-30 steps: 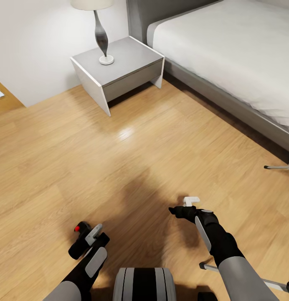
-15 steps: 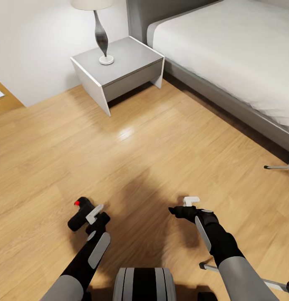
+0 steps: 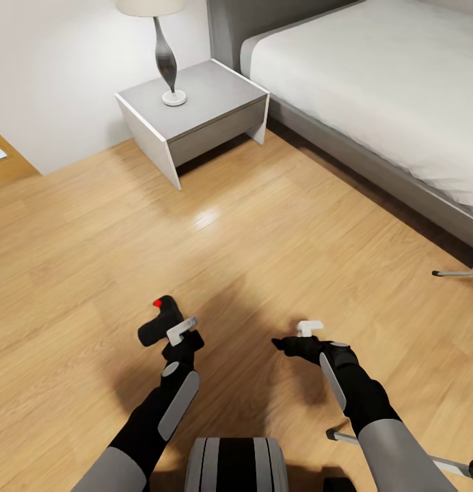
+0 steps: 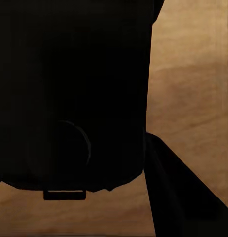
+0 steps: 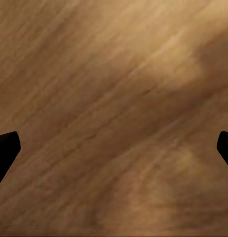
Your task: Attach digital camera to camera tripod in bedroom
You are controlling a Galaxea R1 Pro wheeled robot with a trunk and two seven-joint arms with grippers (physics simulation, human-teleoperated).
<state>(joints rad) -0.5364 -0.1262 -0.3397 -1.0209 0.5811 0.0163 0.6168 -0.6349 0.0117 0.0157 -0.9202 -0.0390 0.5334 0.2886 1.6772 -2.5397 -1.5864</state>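
Camera (image 3: 161,321), black with a red button up top, sits clamped in the left pincer (image 3: 173,336) above the floor (image 3: 93,260); up close it is a dark mass (image 4: 69,94). The right pincer (image 3: 291,339), level with the left and well apart from it, has its fingers (image 5: 5,148) spread wide over bare planks. A tripod leg (image 3: 458,273) lies far beyond the right pincer, by the bed (image 3: 373,89); another (image 3: 400,451) passes beneath the right arm.

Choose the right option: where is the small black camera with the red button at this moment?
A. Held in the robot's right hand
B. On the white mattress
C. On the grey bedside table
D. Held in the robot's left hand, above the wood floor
D: the small black camera with the red button sits in the left hand, above the light wood floor.
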